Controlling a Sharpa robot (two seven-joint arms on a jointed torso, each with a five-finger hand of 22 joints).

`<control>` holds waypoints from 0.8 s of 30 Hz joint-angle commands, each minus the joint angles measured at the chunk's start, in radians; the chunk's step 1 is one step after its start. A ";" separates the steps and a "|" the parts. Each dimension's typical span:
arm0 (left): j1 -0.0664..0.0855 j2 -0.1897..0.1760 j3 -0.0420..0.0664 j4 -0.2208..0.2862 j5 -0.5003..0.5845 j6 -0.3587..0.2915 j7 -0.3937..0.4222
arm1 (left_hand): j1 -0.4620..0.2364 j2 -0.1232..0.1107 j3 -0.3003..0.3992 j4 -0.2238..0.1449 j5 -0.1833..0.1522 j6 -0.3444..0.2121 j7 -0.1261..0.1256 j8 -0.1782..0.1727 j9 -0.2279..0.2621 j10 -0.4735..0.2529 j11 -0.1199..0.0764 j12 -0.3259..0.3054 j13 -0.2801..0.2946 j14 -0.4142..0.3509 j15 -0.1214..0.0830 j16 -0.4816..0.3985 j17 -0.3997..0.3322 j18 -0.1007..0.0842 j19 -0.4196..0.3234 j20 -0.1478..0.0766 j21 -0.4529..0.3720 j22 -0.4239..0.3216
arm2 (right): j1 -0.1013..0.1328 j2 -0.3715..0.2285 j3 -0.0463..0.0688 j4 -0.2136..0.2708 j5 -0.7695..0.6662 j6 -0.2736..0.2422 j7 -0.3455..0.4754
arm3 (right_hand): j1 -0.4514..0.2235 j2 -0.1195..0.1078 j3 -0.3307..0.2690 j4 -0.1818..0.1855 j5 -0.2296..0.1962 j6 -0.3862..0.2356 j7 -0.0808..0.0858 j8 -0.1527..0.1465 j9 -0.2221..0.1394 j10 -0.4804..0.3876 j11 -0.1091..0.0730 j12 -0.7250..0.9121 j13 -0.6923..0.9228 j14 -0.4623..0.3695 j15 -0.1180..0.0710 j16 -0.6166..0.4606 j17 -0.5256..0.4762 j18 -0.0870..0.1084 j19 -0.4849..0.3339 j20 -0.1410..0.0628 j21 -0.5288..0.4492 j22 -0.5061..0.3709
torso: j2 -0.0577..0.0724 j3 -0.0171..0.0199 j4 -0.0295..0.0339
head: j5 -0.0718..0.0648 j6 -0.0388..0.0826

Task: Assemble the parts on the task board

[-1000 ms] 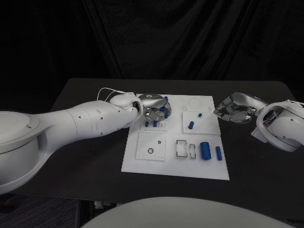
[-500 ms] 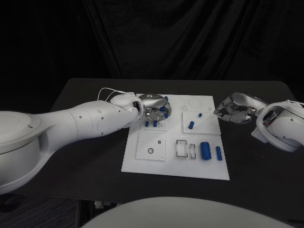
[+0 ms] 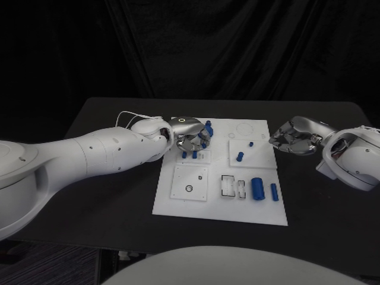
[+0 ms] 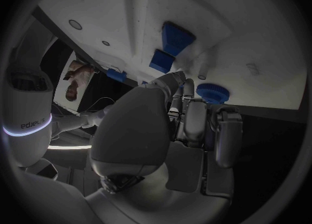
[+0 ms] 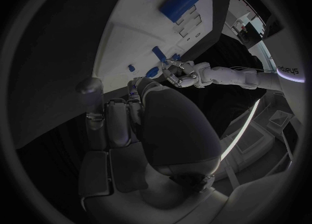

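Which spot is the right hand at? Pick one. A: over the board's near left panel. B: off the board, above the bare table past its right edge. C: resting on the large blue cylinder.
B: the right hand is beside the task board, over the dark table, touching no part.

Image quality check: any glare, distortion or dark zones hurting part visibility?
Head view: evenly lit, board bright against the black table, blue parts crisp; backdrop black. Left wrist view: strong fisheye bend on the board's edges, left hand dim and blocking much. Right wrist view: right hand in deep shadow, board curved.
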 commanded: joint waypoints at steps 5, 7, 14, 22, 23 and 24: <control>0.024 -0.084 0.008 0.098 -0.002 -0.077 -0.006 | -0.006 0.009 -0.010 0.001 0.006 0.015 0.004 0.004 0.006 0.019 0.000 -0.017 -0.013 0.010 0.000 -0.004 0.004 -0.014 0.103 -0.007 0.001 0.263 | -0.002 -0.007 0.001 0.002 0.000 0.009 -0.022 | -0.009 0.002 0.006 0.000 0.004 0.001 -0.001 0.003 0.002 -0.005 0.002 -0.004 0.010 -0.006 -0.002 -0.005 0.008 -0.005 -0.005 0.001 -0.006 0.095 | 0.000 0.0002 0.0035 | -0.005 0.000; 0.030 -0.111 0.008 0.121 -0.002 -0.077 -0.017 | -0.007 0.008 -0.011 0.001 0.006 0.015 0.004 0.004 0.006 0.020 0.000 -0.018 -0.014 0.010 0.000 -0.005 0.002 -0.014 0.103 -0.007 0.001 0.263 | -0.002 -0.009 0.001 0.003 0.000 0.010 -0.024 | -0.009 0.002 0.006 0.000 0.004 0.001 -0.001 0.003 0.002 -0.005 0.002 -0.004 0.010 -0.006 -0.002 -0.005 0.008 -0.005 -0.005 0.001 -0.006 0.095 | 0.000 0.0003 0.0049 | -0.007 0.000; 0.038 -0.186 0.008 0.181 -0.002 -0.083 -0.044 | -0.012 0.007 -0.015 0.004 0.002 0.016 0.004 0.002 0.005 0.020 0.002 -0.029 -0.023 0.008 0.001 -0.009 -0.005 -0.014 0.103 -0.007 0.001 0.263 | -0.002 -0.011 0.001 0.004 0.000 0.015 -0.027 | -0.009 0.002 0.006 0.000 0.003 0.000 -0.001 0.002 0.001 -0.007 0.002 -0.005 0.008 -0.007 -0.002 -0.006 0.007 -0.005 -0.005 0.001 -0.006 0.095 | 0.000 0.0021 0.0045 | -0.005 0.000; 0.039 -0.218 0.007 0.212 -0.002 -0.082 -0.058 | -0.013 0.007 -0.015 0.005 0.002 0.018 0.005 0.002 0.005 0.022 0.003 -0.031 -0.025 0.009 0.002 -0.009 -0.004 -0.014 0.103 -0.006 0.001 0.263 | -0.002 -0.010 0.001 0.001 0.000 0.023 -0.028 | -0.009 0.002 0.006 0.000 0.003 -0.001 0.000 0.002 0.001 -0.007 0.002 -0.005 0.008 -0.008 -0.002 -0.007 0.007 -0.005 -0.006 0.001 -0.008 0.095 | -0.001 0.0018 0.0083 | -0.003 0.000; 0.039 -0.219 0.006 0.213 -0.002 -0.082 -0.059 | -0.013 0.007 -0.015 0.005 0.002 0.018 0.005 0.002 0.005 0.022 0.003 -0.031 -0.025 0.009 0.002 -0.009 -0.004 -0.014 0.103 -0.006 0.001 0.263 | -0.002 -0.010 0.001 0.001 0.000 0.024 -0.028 | -0.009 0.002 0.006 0.000 0.003 -0.001 0.000 0.002 0.001 -0.007 0.002 -0.005 0.008 -0.008 -0.002 -0.007 0.007 -0.005 -0.006 0.001 -0.008 0.095 | 0.000 0.0008 0.0088 | -0.003 0.000; 0.039 -0.219 0.006 0.213 -0.002 -0.081 -0.060 | -0.013 0.007 -0.016 0.005 0.001 0.018 0.005 0.002 0.005 0.024 0.003 -0.031 -0.025 0.009 0.002 -0.009 -0.004 -0.014 0.103 -0.006 0.001 0.263 | -0.002 -0.009 0.001 0.001 0.000 0.024 -0.028 | -0.009 0.002 0.006 0.000 0.003 -0.001 0.000 0.002 0.001 -0.007 0.002 -0.005 0.008 -0.008 -0.002 -0.007 0.007 -0.005 -0.006 0.001 -0.008 0.095 | 0.000 0.0003 0.0096 | -0.003 0.000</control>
